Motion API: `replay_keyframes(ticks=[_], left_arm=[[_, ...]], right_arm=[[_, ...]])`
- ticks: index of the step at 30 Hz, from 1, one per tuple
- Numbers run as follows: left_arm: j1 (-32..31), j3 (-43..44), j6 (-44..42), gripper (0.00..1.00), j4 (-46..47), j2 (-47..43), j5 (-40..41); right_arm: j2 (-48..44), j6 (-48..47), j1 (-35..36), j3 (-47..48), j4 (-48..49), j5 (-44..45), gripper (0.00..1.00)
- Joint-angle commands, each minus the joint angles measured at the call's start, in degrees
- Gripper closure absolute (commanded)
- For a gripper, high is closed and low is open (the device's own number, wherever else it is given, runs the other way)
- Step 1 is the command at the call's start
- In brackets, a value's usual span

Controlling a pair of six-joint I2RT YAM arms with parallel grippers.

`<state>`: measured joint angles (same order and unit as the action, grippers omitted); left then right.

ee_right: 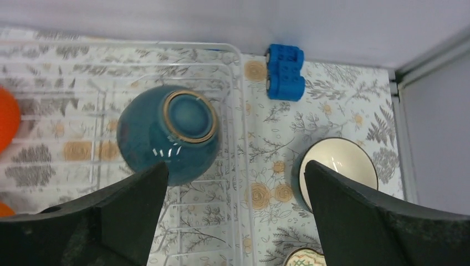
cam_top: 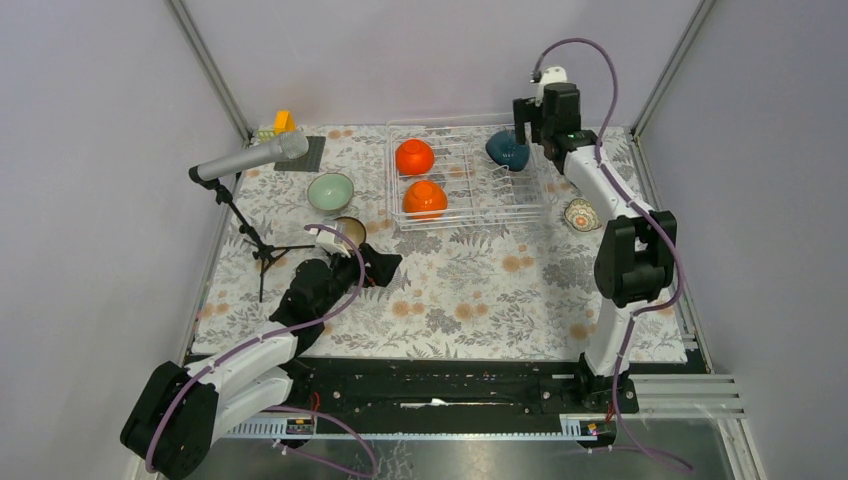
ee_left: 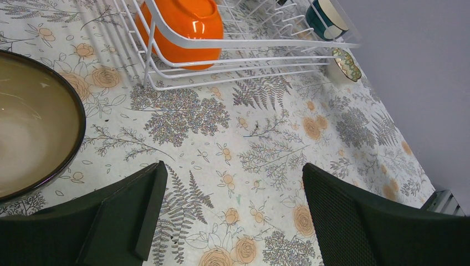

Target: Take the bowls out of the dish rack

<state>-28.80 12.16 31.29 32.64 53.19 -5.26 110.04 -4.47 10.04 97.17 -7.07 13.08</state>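
Beginning with the dish rack [cam_top: 465,170], we record three bowls inside it, listed below. The right gripper [ee_right: 235,177] hangs above the rack's far right corner, jaws spread wide with nothing between them. Its fingertips do not reach the bowl beneath. The left gripper [ee_left: 233,183] sits low over the floral cloth just off the rack's near left corner, jaws likewise wide apart and empty.

Left of the rack, a brown-rimmed bowl [ee_left: 33,127] stands beside that gripper. It is cut off in the wrist view and partly hidden by the arm from above. A mint bowl [cam_top: 330,190] stands upright, also left of the rack.

Inside the rack's left part sit the far orange bowl [cam_top: 414,156] and the near orange bowl [cam_top: 425,198], the latter mouth-down. A teal bowl [ee_right: 169,133] lies foot-up in the far right corner.

Right of the rack we note a white-lined bowl [ee_right: 338,166], not made out from overhead, and a patterned bowl [cam_top: 581,213] of unclear design. A blue block [ee_right: 285,72] lies just beyond the rack's far right corner.
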Motion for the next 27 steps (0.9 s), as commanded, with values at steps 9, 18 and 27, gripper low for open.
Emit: replay_keyframes(ticks=[9, 18, 27], left_arm=[[-0.12, -0.12, -1.01, 0.03, 2.52, -0.52, -0.83], [-0.12, -0.03, -1.86, 0.03, 2.25, -1.18, -0.76], [-0.12, 0.15, -1.98, 0.03, 2.36, -0.55, -0.61]], right_arm=[[11.71, -25.03, 10.88, 13.46, -8.16, -0.19, 0.00], [20.18, -29.80, 11.56, 20.52, -11.29, 3.85, 0.00], [23.96, -31.10, 11.64, 22.37, -12.26, 7.04, 0.00]])
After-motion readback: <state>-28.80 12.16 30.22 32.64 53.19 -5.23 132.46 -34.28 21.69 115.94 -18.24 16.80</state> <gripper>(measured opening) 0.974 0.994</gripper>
